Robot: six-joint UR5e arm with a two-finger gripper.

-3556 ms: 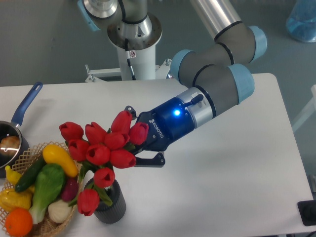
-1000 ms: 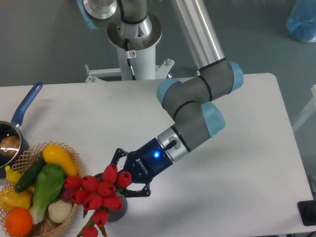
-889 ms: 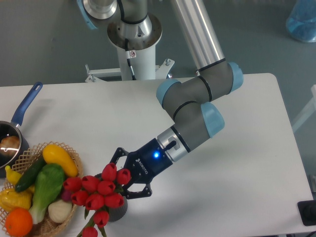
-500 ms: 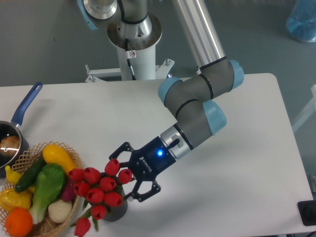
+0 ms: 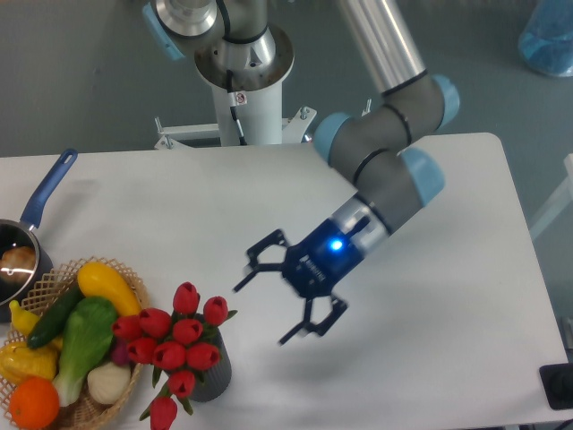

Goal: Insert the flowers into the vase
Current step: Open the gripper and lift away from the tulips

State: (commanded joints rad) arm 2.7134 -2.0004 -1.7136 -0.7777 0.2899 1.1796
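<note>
We see a white table [image 5: 466,296] with rounded corners filling most of the view, evenly lit, with only soft shadows on its top. Beyond its far edge lies a dull grey floor [image 5: 81,72]. A white pedestal [image 5: 255,107] rises from that floor on a bolted metal foot. In the upper right corner sits a translucent blue container [image 5: 548,36], cut off by the frame. A small black object [image 5: 557,387] shows at the lower right edge.

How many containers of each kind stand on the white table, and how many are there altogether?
vase, holding the red tulips: 1
wicker basket, holding vegetables: 1
blue-handled pan: 1
Total: 3
</note>
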